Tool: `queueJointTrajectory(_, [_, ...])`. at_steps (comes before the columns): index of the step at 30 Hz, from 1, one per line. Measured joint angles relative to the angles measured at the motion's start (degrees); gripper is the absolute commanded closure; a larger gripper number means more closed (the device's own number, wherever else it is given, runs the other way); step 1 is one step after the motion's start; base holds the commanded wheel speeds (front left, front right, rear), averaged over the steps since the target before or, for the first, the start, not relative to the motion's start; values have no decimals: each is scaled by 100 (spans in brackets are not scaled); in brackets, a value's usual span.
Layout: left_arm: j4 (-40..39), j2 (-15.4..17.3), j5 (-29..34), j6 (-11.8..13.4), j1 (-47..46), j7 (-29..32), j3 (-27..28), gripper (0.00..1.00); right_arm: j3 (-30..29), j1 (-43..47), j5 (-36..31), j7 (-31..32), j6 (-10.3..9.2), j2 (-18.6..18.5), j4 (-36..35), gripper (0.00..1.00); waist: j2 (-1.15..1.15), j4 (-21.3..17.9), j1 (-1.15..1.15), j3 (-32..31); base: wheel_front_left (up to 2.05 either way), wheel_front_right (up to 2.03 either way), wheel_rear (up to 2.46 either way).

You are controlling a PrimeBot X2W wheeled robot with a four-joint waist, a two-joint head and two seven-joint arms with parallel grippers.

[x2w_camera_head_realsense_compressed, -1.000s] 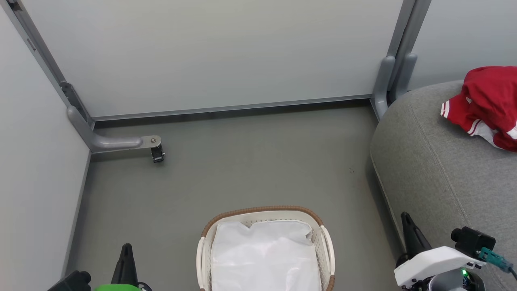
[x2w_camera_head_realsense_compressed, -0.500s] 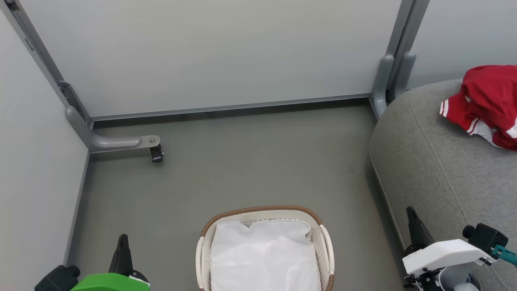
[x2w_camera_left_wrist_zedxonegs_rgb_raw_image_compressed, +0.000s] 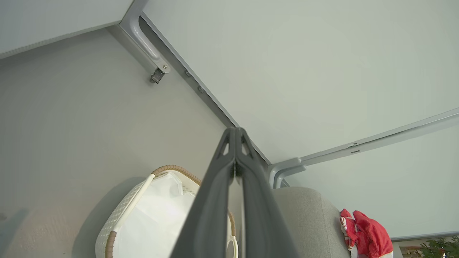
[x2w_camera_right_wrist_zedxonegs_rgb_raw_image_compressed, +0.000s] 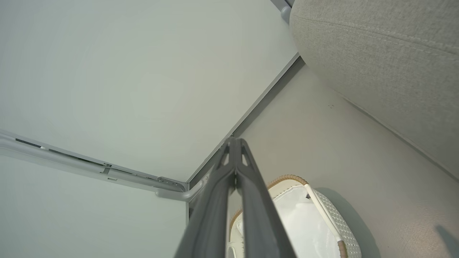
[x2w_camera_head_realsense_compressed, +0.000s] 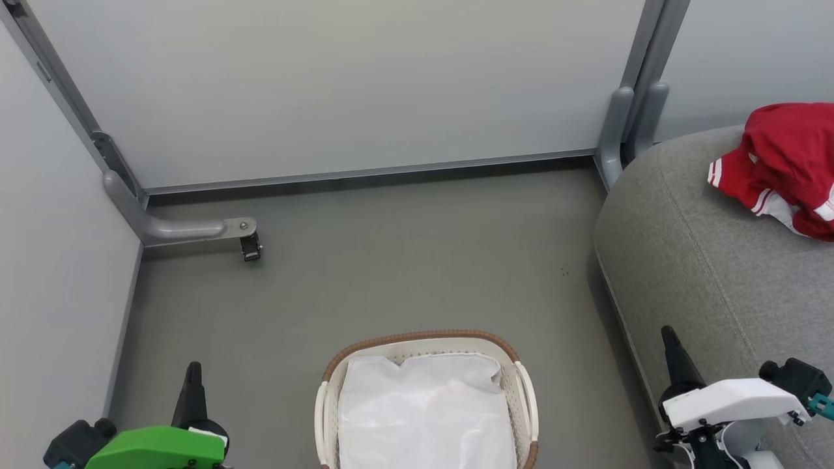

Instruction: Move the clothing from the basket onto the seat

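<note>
**A:** Where is the bright red soft fabric garment [x2w_camera_head_realsense_compressed: 782,163] with white striped trim?

**B:** It's bunched on the large grey upholstered seat cushion [x2w_camera_head_realsense_compressed: 704,260], at about 2 o'clock in the head view. The oval cream perforated plastic laundry basket [x2w_camera_head_realsense_compressed: 423,337] with the brown rim sits on the floor at 6 o'clock, holding a plain white liner cloth [x2w_camera_head_realsense_compressed: 423,417].

**A:** Which arm is nearer?

**B:** The right end effector [x2w_camera_head_realsense_compressed: 672,348], at 5 o'clock beside the cushion's edge. The garment lies toward 1 o'clock from it, well apart. The left end effector [x2w_camera_head_realsense_compressed: 193,384] is at 7 o'clock, on the basket's far side.

**A:** What state are they in?

**B:** Each wrist view shows the two fingers pressed together, with nothing between them.

**A:** Is anything unclear?

**B:** The garment runs off the frame at 3 o'clock, so I can't read its long axis. Whatever lies under the liner is hidden. I'd judge the transfer not done.
</note>
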Motion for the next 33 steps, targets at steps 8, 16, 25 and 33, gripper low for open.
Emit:
queueJointTrajectory(8, [-29, -4, -435, -40, -88, 143, 80, 100, -76, -49, 492, 143, 0, -4, -51, 100, 0, -12, 0, 7, 0, 0, 0])
queueJointTrajectory(16, [-53, -9, -857, -68, -157, 255, 144, 100, -135, -61, 957, 253, 0, -7, -99, 100, 0, -23, 0, 15, 0, 0, 0])
queueJointTrajectory(25, [-75, -14, -1291, -116, -235, 398, 234, 100, -194, -86, 1426, 393, 0, -10, -141, 100, 0, -36, 0, 23, 0, 0, 0])
queueJointTrajectory(33, [-91, -20, -1649, -160, -324, 498, 285, 100, -253, -124, 1816, 497, 0, -13, -188, 100, 0, -48, 0, 31, 0, 0, 0])
